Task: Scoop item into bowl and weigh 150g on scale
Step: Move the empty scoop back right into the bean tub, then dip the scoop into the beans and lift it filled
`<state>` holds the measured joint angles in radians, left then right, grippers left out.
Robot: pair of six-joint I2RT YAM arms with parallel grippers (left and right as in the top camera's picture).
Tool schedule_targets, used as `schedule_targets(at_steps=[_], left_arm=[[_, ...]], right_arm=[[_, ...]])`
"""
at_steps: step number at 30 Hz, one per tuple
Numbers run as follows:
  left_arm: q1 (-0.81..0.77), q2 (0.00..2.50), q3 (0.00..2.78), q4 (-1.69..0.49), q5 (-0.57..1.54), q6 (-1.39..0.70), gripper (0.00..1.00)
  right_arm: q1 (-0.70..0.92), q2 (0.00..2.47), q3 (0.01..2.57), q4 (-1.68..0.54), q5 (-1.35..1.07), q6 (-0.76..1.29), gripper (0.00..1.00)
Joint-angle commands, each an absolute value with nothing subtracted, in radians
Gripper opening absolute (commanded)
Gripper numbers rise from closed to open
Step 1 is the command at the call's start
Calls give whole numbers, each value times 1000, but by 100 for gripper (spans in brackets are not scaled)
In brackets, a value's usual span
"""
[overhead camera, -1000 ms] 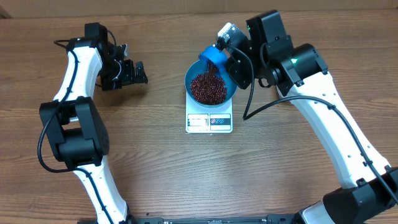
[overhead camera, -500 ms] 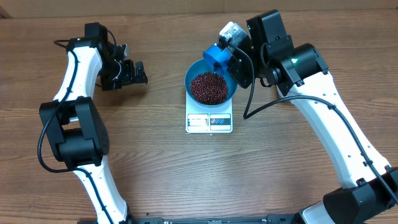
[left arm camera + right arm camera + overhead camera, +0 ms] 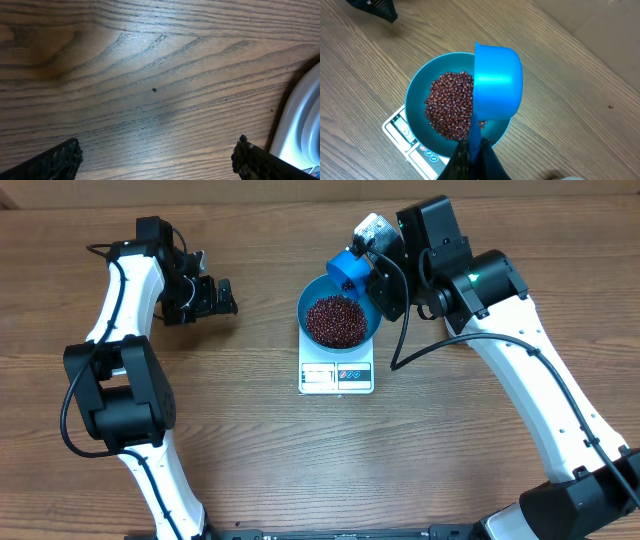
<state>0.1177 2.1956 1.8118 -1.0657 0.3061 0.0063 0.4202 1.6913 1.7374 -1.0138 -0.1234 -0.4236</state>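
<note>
scale [image 3: 336, 376] under the bowl [image 3: 302, 315], display end toward the robot, whole only overhead; right gripper [image 3: 470, 147] clamps the scoop [image 3: 497, 82] over the beans [image 3: 449, 110]; left gripper [image 3: 226, 297] gapes empty.

The beans [image 3: 450, 107] are dark red-brown, a grainy speckle against the glossy teal bowl [image 3: 415, 100]. The scoop [image 3: 497, 82] is a brighter blue. The scale [image 3: 336, 376] is white with small blue markings. The table [image 3: 250, 430] is brown wood with wavy darker grain. The arms [image 3: 540, 380] are white with black joints.
</note>
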Motion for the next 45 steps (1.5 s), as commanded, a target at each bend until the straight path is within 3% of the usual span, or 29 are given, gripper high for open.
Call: schedule_targets(at_steps=[1, 12, 21, 26, 34, 45], left_arm=[[111, 2204, 1819, -1065, 304, 22, 100], [111, 2204, 1819, -1065, 304, 22, 100], [111, 2204, 1819, -1065, 304, 22, 100], [111, 2204, 1819, -1065, 304, 22, 100], [111, 2204, 1819, -1065, 304, 22, 100], [111, 2204, 1819, -1065, 304, 22, 99]], right_arm=[[419, 1666, 1769, -1003, -135, -419, 4], [305, 1666, 1769, -968, -365, -349, 4], [66, 1666, 1769, -999, -669, -205, 4], [-80, 1666, 1769, -1097, -674, -210, 4], [-218, 1666, 1769, -1217, -397, -210, 4], [-147, 1666, 1768, -1312, 87, -209, 4]])
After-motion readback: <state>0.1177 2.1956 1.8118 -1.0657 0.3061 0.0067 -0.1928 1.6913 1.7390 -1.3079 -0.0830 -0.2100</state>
